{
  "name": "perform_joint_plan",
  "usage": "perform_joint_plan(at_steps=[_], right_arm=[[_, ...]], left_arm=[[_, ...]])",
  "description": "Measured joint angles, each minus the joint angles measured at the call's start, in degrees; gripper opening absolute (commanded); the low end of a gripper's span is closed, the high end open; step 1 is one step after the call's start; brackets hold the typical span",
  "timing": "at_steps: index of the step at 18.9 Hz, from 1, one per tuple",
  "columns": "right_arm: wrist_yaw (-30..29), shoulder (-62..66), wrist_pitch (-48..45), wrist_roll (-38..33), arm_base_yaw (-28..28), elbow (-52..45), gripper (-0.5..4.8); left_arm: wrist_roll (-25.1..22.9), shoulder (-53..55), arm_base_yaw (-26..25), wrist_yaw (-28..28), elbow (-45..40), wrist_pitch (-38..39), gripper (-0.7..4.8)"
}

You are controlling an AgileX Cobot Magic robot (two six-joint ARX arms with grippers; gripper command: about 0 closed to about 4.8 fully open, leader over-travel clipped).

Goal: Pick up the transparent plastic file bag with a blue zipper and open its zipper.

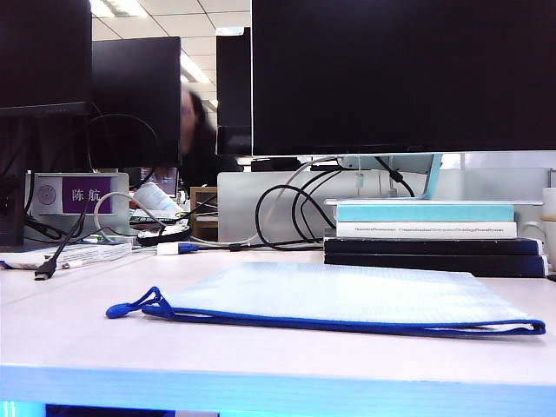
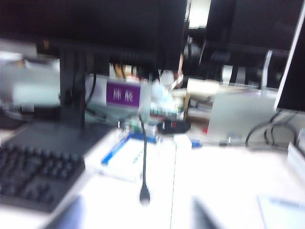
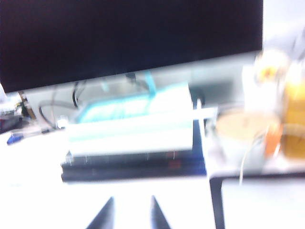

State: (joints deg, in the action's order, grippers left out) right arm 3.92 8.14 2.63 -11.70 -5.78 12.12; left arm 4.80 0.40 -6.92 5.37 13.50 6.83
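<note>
1. The transparent plastic file bag (image 1: 339, 297) lies flat on the white table (image 1: 69, 339), near the front edge, in the exterior view; nothing touches it.
2. The blue zipper (image 1: 347, 323) runs along the bag's near long edge; its blue cord pull (image 1: 135, 306) sticks out at the left end of that view; whether the zipper is undone I cannot tell.
3. Just behind the bag's right part stands a stack of books (image 1: 430, 236), light-blue one on top, dark ones below; a large dark monitor (image 1: 400, 74) rises behind them.
4. The left gripper (image 2: 133, 217) shows only as two blurred dark tips at the frame edge, standing well apart and empty; before it lie a hanging black cable (image 2: 144, 167) and a keyboard (image 2: 33, 176).
5. The right gripper (image 3: 128, 214) shows two blurred dark tips with a narrow gap, holding nothing; it faces the stack of books.
</note>
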Motion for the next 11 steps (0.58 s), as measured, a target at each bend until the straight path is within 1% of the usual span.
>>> perform_joint_plan(at_steps=[1, 3, 4, 5, 6, 11], right_arm=[[0.1, -0.8, -1.2, -0.5, 0.0, -2.4, 0.57], [0.2, -3.9, -2.8, -0.5, 0.2, -5.2, 0.33], [0.2, -5.4, -3.2, -0.2, 0.2, -5.8, 0.08], [0.3, -6.6, -3.3, 0.4, 0.2, -6.4, -0.01], [0.4, -8.2, -3.1, 1.6, 0.2, -7.0, 0.0], [0.4, -8.1, -0.3, 2.3, 0.4, -8.9, 0.0]], left_arm=[[0.0, 0.0, 0.0, 0.2, -0.8, -0.1, 1.36], [0.0, 0.0, 0.0, 1.4, -2.8, -0.4, 0.5], [0.0, 0.0, 0.0, 2.2, -3.6, -0.4, 0.45], [0.0, 0.0, 0.0, 2.5, -4.1, -0.4, 0.33], [0.1, 0.0, 0.0, 3.2, -4.5, -0.3, -0.05], [0.0, 0.0, 0.0, 6.0, -4.7, -0.5, -0.06]])
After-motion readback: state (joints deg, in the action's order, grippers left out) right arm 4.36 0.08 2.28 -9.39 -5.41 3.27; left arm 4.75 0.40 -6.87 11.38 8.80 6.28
